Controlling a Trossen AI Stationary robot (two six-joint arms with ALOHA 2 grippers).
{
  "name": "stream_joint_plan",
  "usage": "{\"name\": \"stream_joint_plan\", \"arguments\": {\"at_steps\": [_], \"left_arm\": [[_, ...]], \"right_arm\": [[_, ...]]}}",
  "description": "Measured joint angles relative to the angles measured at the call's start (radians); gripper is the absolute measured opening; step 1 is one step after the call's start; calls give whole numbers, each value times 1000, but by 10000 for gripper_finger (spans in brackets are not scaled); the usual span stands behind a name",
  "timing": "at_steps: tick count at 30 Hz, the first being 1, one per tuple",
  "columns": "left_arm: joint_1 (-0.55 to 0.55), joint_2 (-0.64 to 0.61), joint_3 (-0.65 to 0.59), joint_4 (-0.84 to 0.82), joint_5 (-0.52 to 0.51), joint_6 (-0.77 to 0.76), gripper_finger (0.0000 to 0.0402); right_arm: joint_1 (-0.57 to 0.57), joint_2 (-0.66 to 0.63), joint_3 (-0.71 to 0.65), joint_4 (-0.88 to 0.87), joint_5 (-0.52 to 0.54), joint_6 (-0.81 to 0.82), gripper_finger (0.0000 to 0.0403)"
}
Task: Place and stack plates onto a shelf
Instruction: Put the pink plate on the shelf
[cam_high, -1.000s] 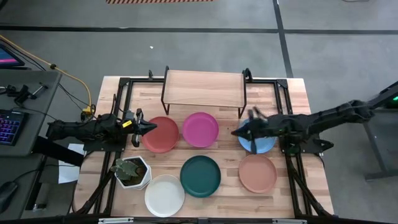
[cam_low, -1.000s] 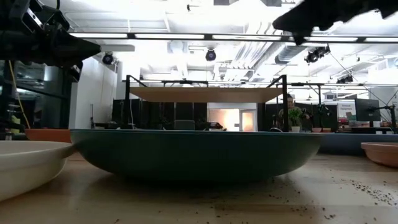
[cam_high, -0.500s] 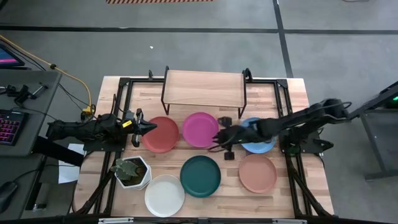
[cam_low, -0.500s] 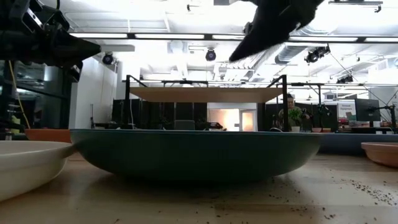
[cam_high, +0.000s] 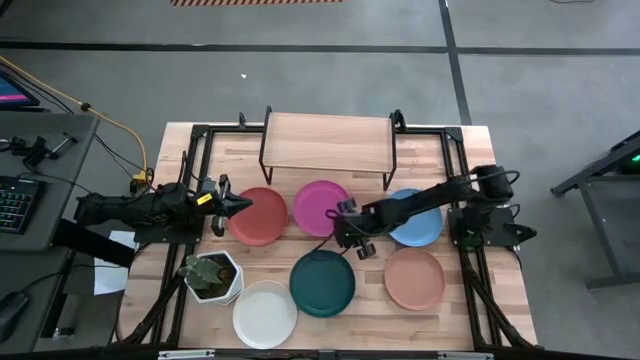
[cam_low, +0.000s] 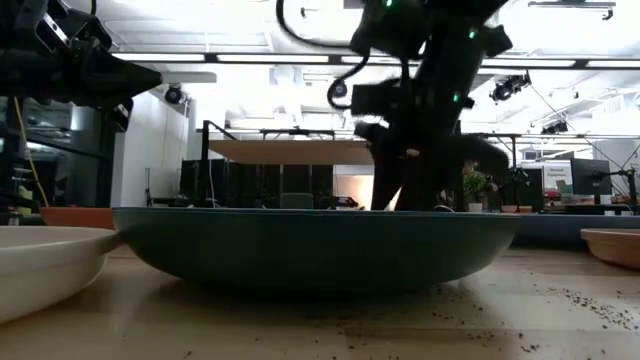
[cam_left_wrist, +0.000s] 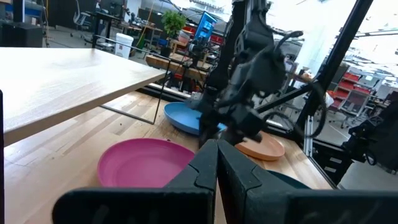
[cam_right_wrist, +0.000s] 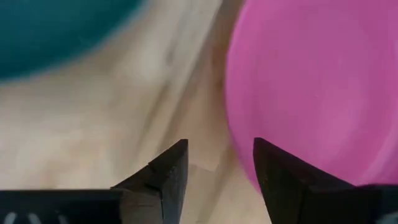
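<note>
Six plates lie on the table: red (cam_high: 260, 215), pink (cam_high: 320, 207), blue (cam_high: 418, 225), teal (cam_high: 322, 282), salmon (cam_high: 414, 278) and white (cam_high: 265, 314). The shelf (cam_high: 328, 140) stands bare at the far edge on thin black legs. My right gripper (cam_high: 338, 225) is open and low at the pink plate's near-right rim (cam_right_wrist: 249, 143). One finger stands over the rim, the other over bare wood. My left gripper (cam_high: 245, 203) is shut and hangs raised over the red plate's left edge.
A white hexagonal pot with a plant (cam_high: 212, 275) stands near the left front, beside the white plate. Black frame rails (cam_high: 195, 160) run along both table sides. Bare wood (cam_high: 360, 255) lies between the pink, teal and blue plates.
My right gripper has swept from above the blue plate toward the table's left, come down beside the pink plate's right rim, and opened. No plate has moved.
</note>
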Motion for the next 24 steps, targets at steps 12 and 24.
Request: {"name": "stream_joint_plan", "arguments": {"at_steps": [12,24], "left_arm": [[0,0,0,0,0,0,0],[0,0,0,0,0,0,0]], "right_arm": [[-66,29,0,13,32,-65,109],[-85,69,2,20,22,-80,26]]}}
